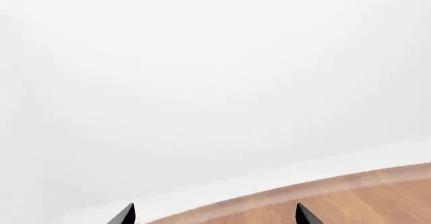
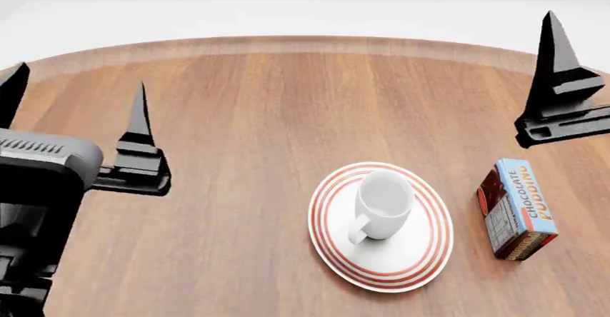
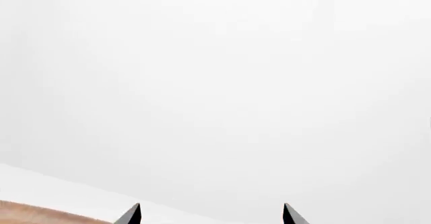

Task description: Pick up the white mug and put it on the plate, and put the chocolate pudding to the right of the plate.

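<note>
The white mug stands upright on the plate with red rings, its handle toward the near left. The chocolate pudding carton lies on the table just right of the plate, apart from it. My left gripper is open and empty, raised over the table's left side, well left of the plate. Its wrist view shows only table and white background between the tips. My right gripper is open and empty; one of its fingers shows above and behind the pudding, the other is out of the head view.
The round wooden table has its curved far edge at the top of the head view, with white floor and wall beyond. The table edge also shows in the left wrist view.
</note>
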Tool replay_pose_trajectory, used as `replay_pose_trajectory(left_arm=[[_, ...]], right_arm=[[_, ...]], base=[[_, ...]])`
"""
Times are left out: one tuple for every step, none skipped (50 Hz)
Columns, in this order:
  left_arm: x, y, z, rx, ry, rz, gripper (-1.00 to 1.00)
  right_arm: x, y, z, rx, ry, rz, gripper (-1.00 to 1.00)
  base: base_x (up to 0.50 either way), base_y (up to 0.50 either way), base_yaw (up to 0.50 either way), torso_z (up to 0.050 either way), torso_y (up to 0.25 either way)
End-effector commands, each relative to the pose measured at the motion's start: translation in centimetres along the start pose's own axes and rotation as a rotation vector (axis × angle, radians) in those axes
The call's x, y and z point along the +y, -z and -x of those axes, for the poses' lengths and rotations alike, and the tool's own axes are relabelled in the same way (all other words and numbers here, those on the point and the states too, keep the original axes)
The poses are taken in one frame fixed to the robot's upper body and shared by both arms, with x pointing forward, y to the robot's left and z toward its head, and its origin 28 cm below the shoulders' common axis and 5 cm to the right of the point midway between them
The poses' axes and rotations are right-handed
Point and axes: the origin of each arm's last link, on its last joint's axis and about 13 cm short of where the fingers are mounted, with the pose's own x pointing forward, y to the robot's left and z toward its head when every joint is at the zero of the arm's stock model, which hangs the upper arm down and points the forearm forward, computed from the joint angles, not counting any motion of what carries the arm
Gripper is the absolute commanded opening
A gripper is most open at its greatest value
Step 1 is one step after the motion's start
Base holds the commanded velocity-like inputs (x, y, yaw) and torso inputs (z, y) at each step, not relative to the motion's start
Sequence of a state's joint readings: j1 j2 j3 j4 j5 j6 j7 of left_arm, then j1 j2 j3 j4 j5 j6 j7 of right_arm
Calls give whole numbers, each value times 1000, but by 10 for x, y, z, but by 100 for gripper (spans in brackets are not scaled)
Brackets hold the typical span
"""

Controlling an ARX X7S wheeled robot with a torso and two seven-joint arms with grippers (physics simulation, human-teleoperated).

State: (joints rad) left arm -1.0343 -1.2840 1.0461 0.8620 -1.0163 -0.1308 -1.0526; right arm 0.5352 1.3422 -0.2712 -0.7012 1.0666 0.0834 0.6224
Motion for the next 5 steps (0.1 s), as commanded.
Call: replay_pose_trajectory(left_arm=[[12,-9,18,-143,-223,-109,100],[13,-9,19,-152,-245,-112,100],[13,-9,19,-152,-245,-112,100],[14,-10,20,-164,-274,-123,100],[17,-11,22,-189,-330,-143,100]], right_arm=[[27,10,21,-201,93,-152,100],[28,11,22,-208,111,-149,100],[28,12,22,-209,111,-149,100],[29,13,23,-223,115,-135,100],[32,13,27,-261,142,-143,100]], base=[[0,0,0,0,0],[0,0,0,0,0],[0,0,0,0,0],[0,0,0,0,0],[0,0,0,0,0]])
